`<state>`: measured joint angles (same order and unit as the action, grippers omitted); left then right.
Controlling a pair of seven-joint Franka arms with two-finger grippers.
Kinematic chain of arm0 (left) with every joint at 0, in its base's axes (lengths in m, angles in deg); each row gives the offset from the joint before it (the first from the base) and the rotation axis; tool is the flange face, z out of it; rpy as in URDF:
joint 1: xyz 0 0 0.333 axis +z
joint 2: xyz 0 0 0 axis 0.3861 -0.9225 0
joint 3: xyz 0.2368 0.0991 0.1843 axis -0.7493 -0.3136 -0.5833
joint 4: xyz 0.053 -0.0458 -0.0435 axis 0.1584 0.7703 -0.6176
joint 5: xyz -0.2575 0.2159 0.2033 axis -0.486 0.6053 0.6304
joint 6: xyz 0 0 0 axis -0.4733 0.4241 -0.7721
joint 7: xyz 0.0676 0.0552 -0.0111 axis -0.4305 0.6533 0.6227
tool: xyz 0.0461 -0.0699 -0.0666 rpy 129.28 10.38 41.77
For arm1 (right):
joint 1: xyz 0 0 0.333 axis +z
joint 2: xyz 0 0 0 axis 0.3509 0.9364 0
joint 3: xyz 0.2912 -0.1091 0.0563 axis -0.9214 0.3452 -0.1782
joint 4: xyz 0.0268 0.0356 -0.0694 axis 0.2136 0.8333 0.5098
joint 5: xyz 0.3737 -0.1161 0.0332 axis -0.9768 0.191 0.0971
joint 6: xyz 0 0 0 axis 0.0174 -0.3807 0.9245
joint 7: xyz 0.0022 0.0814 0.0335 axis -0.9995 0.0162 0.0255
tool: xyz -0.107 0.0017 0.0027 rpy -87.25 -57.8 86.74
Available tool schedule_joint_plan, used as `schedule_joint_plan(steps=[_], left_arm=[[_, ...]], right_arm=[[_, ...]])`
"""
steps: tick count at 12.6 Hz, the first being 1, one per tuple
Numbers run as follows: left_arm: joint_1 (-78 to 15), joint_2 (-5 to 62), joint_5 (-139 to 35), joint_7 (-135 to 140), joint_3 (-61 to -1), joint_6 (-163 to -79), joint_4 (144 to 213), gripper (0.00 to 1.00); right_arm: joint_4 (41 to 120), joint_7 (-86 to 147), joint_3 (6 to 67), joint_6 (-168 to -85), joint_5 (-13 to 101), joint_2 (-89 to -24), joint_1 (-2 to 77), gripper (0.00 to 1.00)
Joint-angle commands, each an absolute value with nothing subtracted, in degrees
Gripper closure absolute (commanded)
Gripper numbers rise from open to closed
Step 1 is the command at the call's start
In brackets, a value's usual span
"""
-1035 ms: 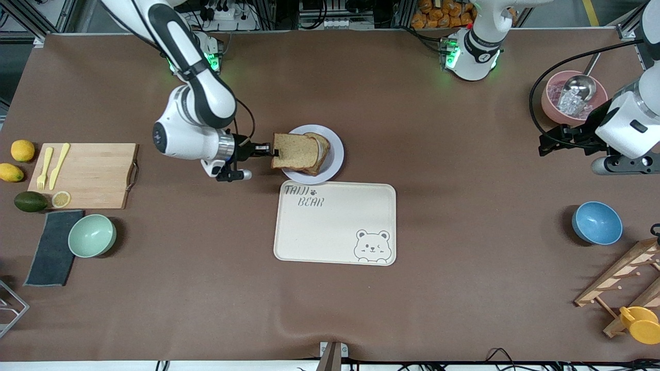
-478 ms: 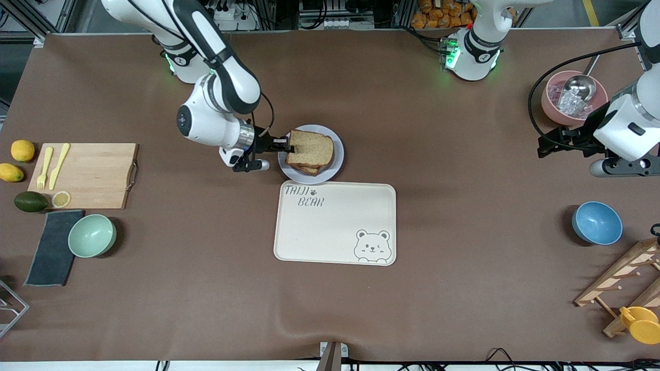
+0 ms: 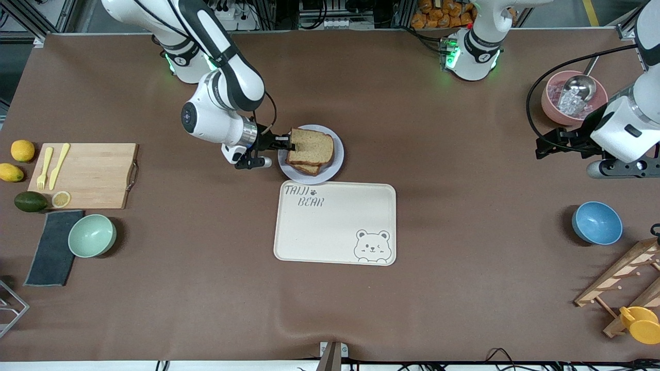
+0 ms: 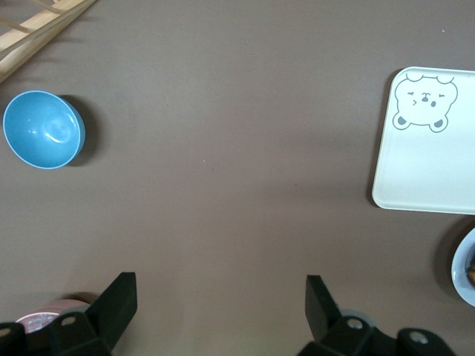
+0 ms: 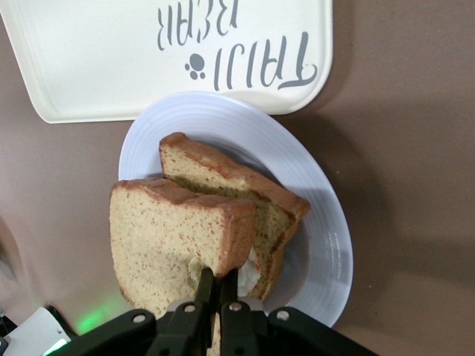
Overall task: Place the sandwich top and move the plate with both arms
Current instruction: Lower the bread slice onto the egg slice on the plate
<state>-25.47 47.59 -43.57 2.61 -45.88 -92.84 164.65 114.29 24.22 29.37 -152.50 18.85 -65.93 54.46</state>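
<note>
1. The right claw (image 3: 289,147) is pinched tight on the edge of the sandwich top (image 3: 311,146), a plain light-brown bread slice with a darker crust, and holds it over the plate (image 3: 336,162), a small round pale lavender-white dish with a ridged rim.
2. In the right wrist view the black fingertips (image 5: 204,285) clamp the slice (image 5: 171,241) at its edge; the slice lies across a lower bread slice (image 5: 256,200) resting on the plate (image 5: 326,237), and the two are askew, not lined up.
3. The plate sits on the brown desk (image 3: 206,283) at 12 o'clock from the cream rectangular bear-print tray (image 3: 335,226), just beside the tray's rim.
4. The left claw (image 4: 219,297) hangs spread wide and empty over bare desk toward the left arm's end, and that arm waits.
5. At 3 o'clock of the front view a pink bowl with a metal scoop (image 3: 572,95) stands near the left arm.
6. At 6 o'clock from it is a blue round bowl (image 3: 596,222).
7. At 9 o'clock of the front view lie a wooden cutting board (image 3: 93,175) and a mint-green bowl (image 3: 92,235).
</note>
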Motion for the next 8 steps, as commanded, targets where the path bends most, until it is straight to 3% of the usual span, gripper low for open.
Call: schedule_joint_plan(steps=[1, 2, 4, 6, 8], left_arm=[[-25.5, 47.6, -44.3, 2.0, -45.9, -93.3, 164.5, 0.00], [-25.5, 47.6, -44.3, 2.3, -45.8, -93.3, 164.6, 0.00], [-25.5, 47.6, -44.3, 2.3, -45.8, -93.3, 164.6, 0.00], [-25.6, 47.6, -44.2, 2.2, -45.8, -93.3, 164.6, 0.00], [-25.7, 47.4, -44.2, 2.2, -45.8, -93.3, 164.6, 0.00]], right_arm=[[115.8, 24.4, 29.7, -153.3, 17.2, -67.5, 55.2, 1.00], [115.8, 24.5, 29.7, -153.3, 17.2, -67.3, 54.9, 0.99], [115.7, 26.3, 29.7, -153.3, 17.2, -67.3, 54.6, 0.68], [115.5, 28.3, 29.7, -153.4, 17.2, -67.3, 55.3, 0.63], [115.5, 28.4, 29.7, -153.3, 17.2, -67.3, 55.1, 0.50]])
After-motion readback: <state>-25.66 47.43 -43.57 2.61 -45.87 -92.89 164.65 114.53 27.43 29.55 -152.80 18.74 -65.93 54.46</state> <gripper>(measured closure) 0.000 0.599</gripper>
